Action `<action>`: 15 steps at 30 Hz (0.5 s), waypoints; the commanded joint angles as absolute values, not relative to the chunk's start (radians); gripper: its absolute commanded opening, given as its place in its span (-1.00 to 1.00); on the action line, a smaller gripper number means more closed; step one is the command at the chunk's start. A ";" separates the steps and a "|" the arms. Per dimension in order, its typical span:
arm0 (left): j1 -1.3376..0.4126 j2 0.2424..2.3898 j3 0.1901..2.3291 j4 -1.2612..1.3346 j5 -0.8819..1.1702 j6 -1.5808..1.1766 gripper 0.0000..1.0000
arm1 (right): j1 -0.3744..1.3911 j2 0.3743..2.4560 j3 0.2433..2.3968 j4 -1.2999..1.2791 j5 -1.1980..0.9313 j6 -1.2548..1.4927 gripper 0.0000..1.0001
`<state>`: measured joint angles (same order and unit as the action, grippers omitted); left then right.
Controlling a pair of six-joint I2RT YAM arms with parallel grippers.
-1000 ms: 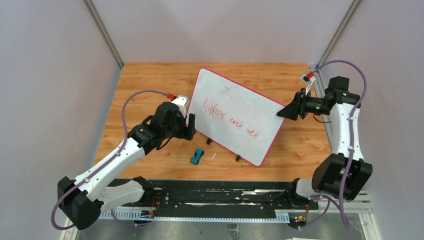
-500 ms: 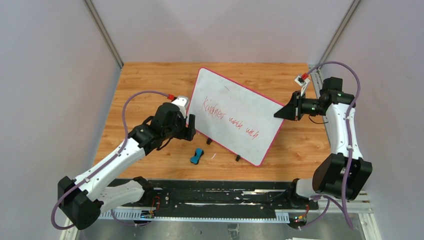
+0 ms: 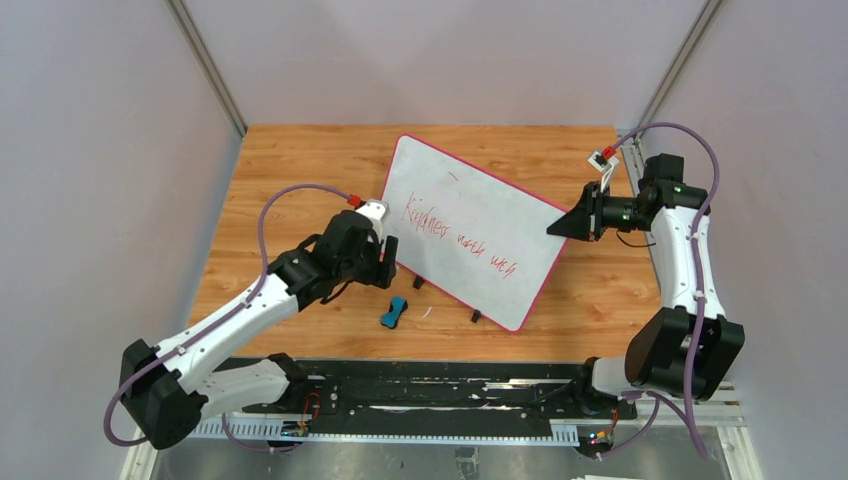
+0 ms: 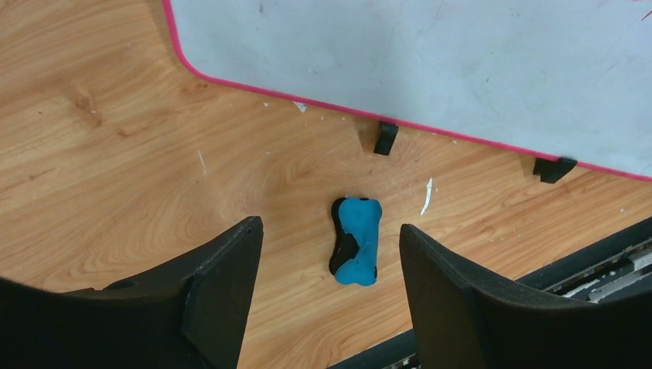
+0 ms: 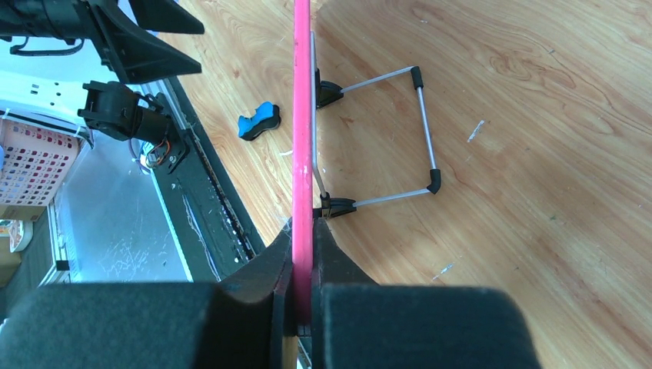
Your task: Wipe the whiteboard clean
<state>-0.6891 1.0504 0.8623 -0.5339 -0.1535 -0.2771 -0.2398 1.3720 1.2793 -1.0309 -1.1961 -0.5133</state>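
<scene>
Toward the middle of the orange-brown wooden table [image 3: 290, 170], the large white whiteboard with rounded corners and a thin pink-red rim [image 3: 470, 215] stood propped at a slant on its small black feet [image 4: 386, 137] and a thin wire stand [image 5: 423, 127]. A line of red handwriting [image 3: 460, 240] ran across its face. None of that writing looked wiped, so I judged the erasing proper had not begun.

My right gripper [image 5: 302, 265] was pinched tight on the board's right-hand rim, the pink edge running straight between its two fingers, holding the board steady. My left gripper [image 4: 329, 223] hung above the table just in front of the board's lower left corner, its fingers spread wide and carrying nothing.

Through the left wrist camera, the small blue-and-black bone-shaped eraser [image 4: 356, 241] lay flat on the wood between the two fingers in view. It was near the feet but apart from them, and neither finger touched it. I took the step in hand to be the reach for the eraser.

The next move, as I read it, called for lowering the left arm straight down so the fingers came either side of the eraser's narrow waist. They would then close on it, lift it clear of the feet and carry it onto the written face. The right grip would need to hold firm, since a push from the eraser could tip or slide the propped board.
</scene>
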 commanded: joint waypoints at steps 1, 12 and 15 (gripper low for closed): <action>-0.750 1.116 0.864 -0.568 -0.185 -0.306 0.39 | -0.225 1.356 1.268 -1.009 -1.160 -0.516 -0.99; -0.881 1.282 0.857 -0.617 -0.267 -0.382 0.37 | -0.224 1.347 1.263 -1.003 -1.155 -0.512 -0.99; -0.887 1.269 0.835 -0.615 -0.257 -0.391 0.36 | -0.226 1.347 1.260 -0.998 -1.154 -0.511 -0.99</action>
<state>-0.8696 1.2873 0.8570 -0.6086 -0.2394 -0.3561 -0.2394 1.3701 1.2766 -1.0256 -1.1957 -0.5083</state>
